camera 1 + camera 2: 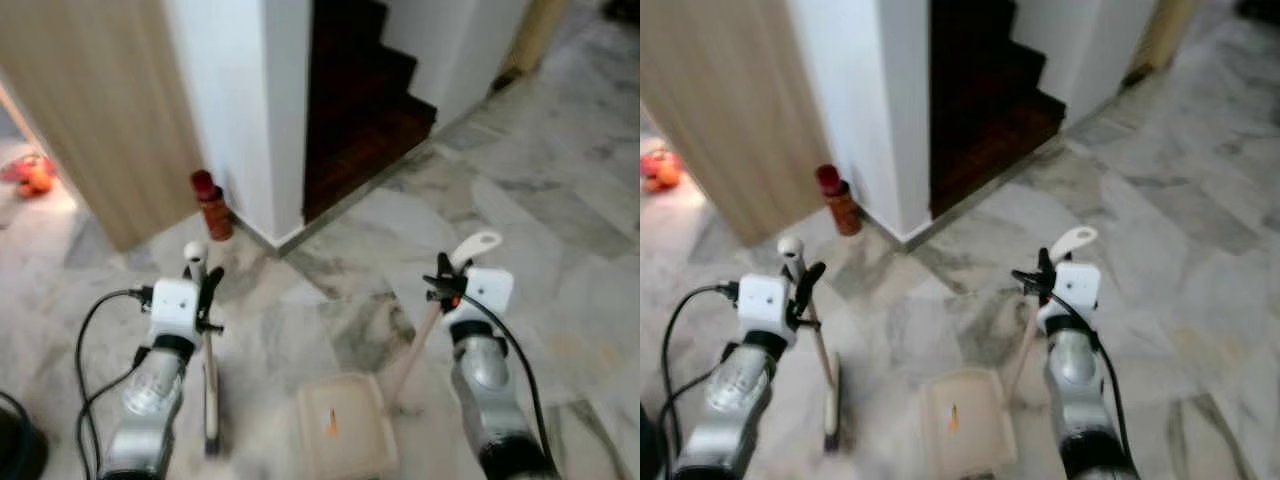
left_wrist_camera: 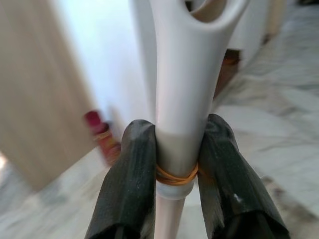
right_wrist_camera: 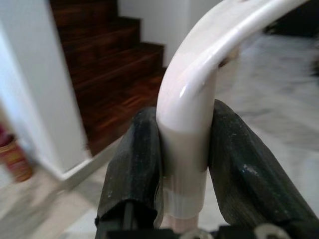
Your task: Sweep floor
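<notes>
Now, left gripper (image 1: 205, 290): its two black fingers (image 2: 128, 184) are squeezed tight on the broom handle (image 2: 182, 114), with an orange rubber band (image 2: 175, 175) just under where they pinch.
Broom (image 1: 209, 390): it stands nearly straight up on the robot's left side, and its dark brush end touches the floor beside the dustpan.
Right gripper (image 1: 443, 280): it is closed tight on the white top of the dustpan handle (image 3: 192, 99), one finger on each side.
Dustpan (image 1: 345, 425): the flat cream pan lies on the floor between the two arms, and its long handle leans up to the right gripper.
In the pan: one small orange bit (image 1: 331, 422) sits near the middle.
Floor (image 1: 560, 180): shiny grey and white marble.
Ahead: a white wall corner (image 1: 255, 100), with dark brown wooden stairs (image 1: 360, 120) beside it.
By the corner: a red and brown bottle (image 1: 212, 206) stands on the floor.
Far left: a pale wood panel (image 1: 100, 110), and something orange (image 1: 35, 178) past it, too blurry to tell.
</notes>
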{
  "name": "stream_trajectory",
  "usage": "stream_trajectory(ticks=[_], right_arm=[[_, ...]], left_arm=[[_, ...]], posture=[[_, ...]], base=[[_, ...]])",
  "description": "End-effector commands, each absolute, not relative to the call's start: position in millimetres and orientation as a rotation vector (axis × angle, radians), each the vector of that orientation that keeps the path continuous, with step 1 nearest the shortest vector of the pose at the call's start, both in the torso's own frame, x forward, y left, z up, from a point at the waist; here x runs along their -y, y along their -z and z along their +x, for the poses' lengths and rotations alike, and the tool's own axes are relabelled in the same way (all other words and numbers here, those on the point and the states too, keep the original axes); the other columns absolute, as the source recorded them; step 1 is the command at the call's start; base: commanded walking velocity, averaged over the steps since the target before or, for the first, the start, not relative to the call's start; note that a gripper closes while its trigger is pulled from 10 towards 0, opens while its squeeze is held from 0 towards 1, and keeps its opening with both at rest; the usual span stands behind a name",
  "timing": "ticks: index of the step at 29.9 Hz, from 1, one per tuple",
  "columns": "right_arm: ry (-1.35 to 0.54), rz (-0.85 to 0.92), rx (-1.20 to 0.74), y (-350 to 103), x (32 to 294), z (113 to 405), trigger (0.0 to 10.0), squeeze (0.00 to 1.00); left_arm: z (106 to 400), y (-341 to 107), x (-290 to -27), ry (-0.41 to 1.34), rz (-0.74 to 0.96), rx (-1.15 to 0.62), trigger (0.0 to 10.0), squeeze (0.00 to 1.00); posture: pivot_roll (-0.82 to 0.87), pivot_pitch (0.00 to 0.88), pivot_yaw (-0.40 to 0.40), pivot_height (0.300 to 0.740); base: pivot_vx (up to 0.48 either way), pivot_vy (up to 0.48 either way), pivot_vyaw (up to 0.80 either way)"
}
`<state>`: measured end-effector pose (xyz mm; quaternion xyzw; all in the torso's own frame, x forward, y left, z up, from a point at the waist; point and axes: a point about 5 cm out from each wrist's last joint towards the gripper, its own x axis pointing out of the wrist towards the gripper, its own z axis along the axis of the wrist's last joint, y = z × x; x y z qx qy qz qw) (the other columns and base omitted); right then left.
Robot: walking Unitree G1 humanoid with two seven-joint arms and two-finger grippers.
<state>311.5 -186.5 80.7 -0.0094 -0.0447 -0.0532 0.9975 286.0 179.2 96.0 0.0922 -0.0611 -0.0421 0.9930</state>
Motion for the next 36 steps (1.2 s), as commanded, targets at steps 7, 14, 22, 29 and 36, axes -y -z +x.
stream_trajectory(ticks=[7, 14, 22, 29, 36], right_arm=[[0.109, -0.03, 0.128, -88.8, 187.9, 313.0, 10.0, 0.0], [0.108, -0.029, 0.129, -89.1, 187.9, 313.0, 10.0, 0.0], [0.11, -0.031, 0.131, -89.7, 188.3, 313.2, 10.0, 0.0], [0.107, -0.032, 0.132, -89.9, 187.7, 313.5, 10.0, 0.0], [0.102, -0.029, 0.133, -90.4, 186.0, 314.3, 10.0, 0.0]], left_arm=[[286.7, -102.5, -182.3, 0.085, 0.196, 0.159, 10.0, 0.0], [286.7, -102.6, -182.2, 0.086, 0.198, 0.159, 10.0, 0.0], [287.4, -102.9, -181.2, 0.086, 0.193, 0.164, 10.0, 0.0], [287.6, -102.9, -180.8, 0.088, 0.2, 0.164, 10.0, 0.0], [288.4, -103.1, -180.0, 0.09, 0.193, 0.167, 10.0, 0.0]], posture=[[0.0, 0.084, -0.018, 0.74], [0.0, 0.084, -0.018, 0.74], [0.0, 0.078, -0.018, 0.74], [0.0, 0.072, -0.02, 0.74], [0.0, 0.069, -0.02, 0.74]], base=[[0.0, 0.0, -0.8], [0.0, 0.0, -0.8], [0.0, -0.179, -0.8], [0.0, 0.0, -0.8], [0.0, 0.0, -0.8]])
